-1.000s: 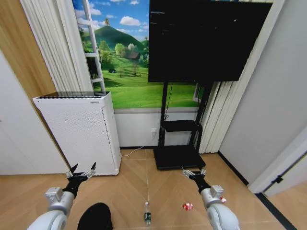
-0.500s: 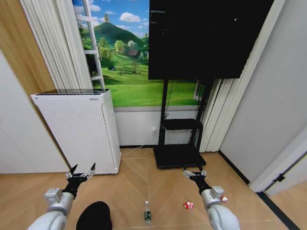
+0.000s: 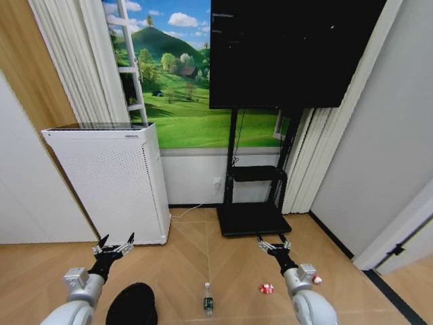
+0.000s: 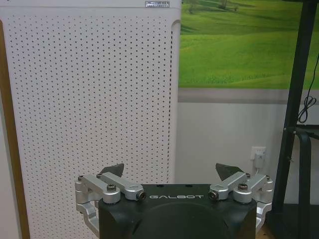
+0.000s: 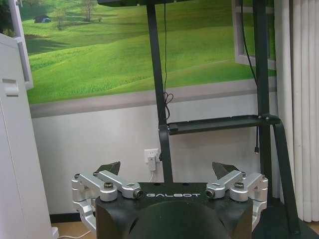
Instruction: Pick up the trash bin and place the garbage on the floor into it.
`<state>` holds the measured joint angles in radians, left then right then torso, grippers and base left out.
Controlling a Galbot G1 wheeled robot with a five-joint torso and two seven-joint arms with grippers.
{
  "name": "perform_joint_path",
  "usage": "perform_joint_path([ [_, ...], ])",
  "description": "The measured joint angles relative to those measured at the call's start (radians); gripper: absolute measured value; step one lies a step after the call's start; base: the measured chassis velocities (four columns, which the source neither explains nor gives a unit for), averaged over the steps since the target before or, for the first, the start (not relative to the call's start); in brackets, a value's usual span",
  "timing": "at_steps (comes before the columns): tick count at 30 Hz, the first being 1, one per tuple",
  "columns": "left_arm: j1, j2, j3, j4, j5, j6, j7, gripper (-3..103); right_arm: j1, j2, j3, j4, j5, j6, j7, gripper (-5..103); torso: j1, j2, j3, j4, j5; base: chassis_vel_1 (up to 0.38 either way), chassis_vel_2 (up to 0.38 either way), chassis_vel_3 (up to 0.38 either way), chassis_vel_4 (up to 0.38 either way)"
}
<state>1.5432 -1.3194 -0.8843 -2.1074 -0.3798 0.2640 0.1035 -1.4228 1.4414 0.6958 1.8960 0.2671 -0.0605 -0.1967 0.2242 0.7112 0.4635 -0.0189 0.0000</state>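
Head view: my left end effector point(image 3: 113, 248) is held low over the wooden floor point(image 3: 189, 271), fingers spread apart, gripping nothing; my right end effector point(image 3: 274, 245) is held likewise on the other side, fingers spread, also empty. The trash bin point(image 3: 132, 305), black and round, stands on the floor at the lower edge of the view, just beside my left arm and in front of the white perforated appliance point(image 3: 111, 181). The garbage lies on the floor between and beside my arms: a small clear bottle point(image 3: 208, 302) with a green label near the middle, a red-and-white scrap point(image 3: 266, 288) just left of my right arm, and a second scrap point(image 3: 316, 279) showing on that arm's far side. Behind these, a black screen stand point(image 3: 252, 218) rests on the floor against the wall, carrying a large dark screen point(image 3: 291, 54) before a green landscape mural point(image 3: 183, 115). Left wrist view: my left end effector point(image 4: 171, 172) has both fingertips set wide apart, with nothing between them; it faces the appliance's point(image 4: 89, 109) dotted front, the mural point(image 4: 239, 50) beside it. Right wrist view: my right end effector point(image 5: 166, 169) is equally wide open and empty, facing the stand's point(image 5: 164, 124) upright pole, its shelf point(image 5: 224, 123), and a wall socket point(image 5: 152, 157) below the mural point(image 5: 99, 59).
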Motion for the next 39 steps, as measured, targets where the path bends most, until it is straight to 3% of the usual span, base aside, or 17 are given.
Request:
perform_joint_path([
  [39, 0.011, -0.011, 0.000, 0.015, 0.013, -0.007, 0.008, 100, -0.001, 0.006, 0.001, -0.020, 0.003, 0.010, 0.003, 100, -0.068, -0.169, -0.102, 0.0000, 0.0000, 0.000, 0.000, 0.000, 0.000],
])
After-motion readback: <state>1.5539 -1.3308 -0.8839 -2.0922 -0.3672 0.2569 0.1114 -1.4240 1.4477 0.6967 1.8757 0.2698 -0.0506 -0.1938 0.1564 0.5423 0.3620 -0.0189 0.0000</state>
